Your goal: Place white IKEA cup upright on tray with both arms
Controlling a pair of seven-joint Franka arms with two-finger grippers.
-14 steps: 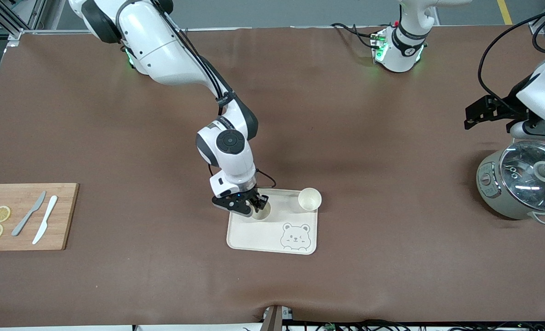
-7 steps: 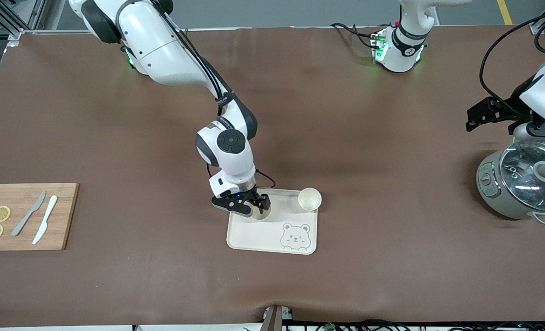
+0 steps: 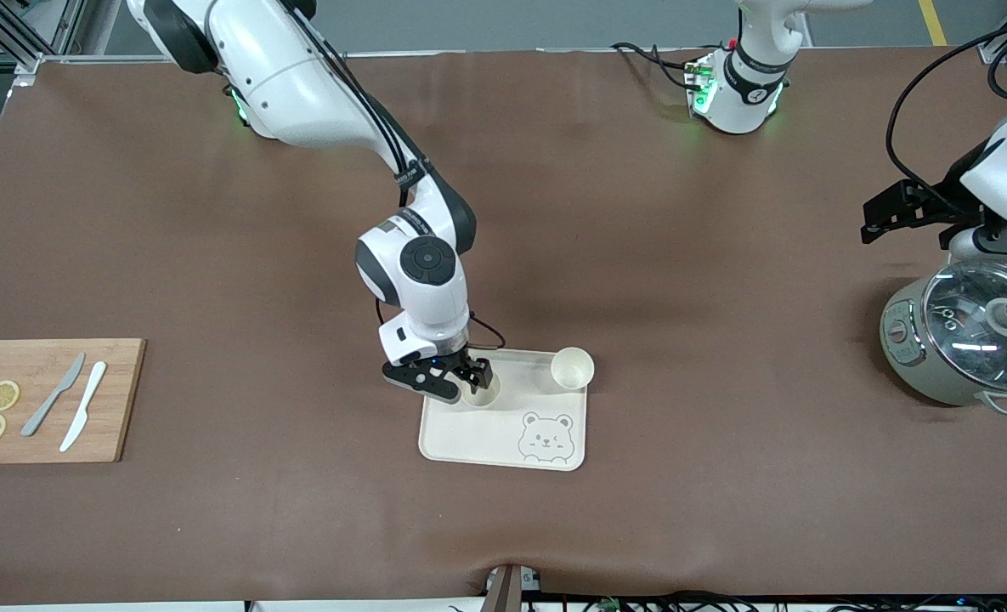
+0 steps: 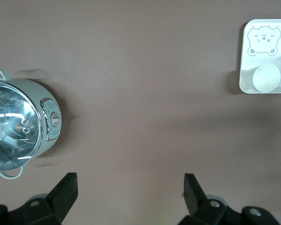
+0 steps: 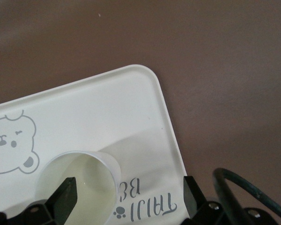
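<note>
A white cup [image 3: 484, 393] [image 5: 82, 185] stands upright on the cream bear tray [image 3: 469, 442] [image 5: 107, 112], at the corner toward the right arm's end. My right gripper [image 3: 472, 377] [image 5: 129, 197] hangs just above it, open; one finger is over the cup's mouth and the other is over the tray's lettering, and neither grips the cup. A second white cup [image 3: 573, 367] [image 4: 266, 78] stands upright in the tray's [image 4: 267, 28] corner toward the left arm's end. My left gripper [image 4: 129, 187] is open with nothing in it, high over bare table beside the pot.
A grey pot with a glass lid [image 3: 962, 340] [image 4: 14, 124] sits at the left arm's end of the table. A wooden cutting board [image 3: 48, 399] with two knives and lemon slices lies at the right arm's end. Brown table mat surrounds the tray.
My right gripper has opened and let go of the cup, then lifted slightly off it. The cup stays upright on the tray. The left arm stayed where it was.
</note>
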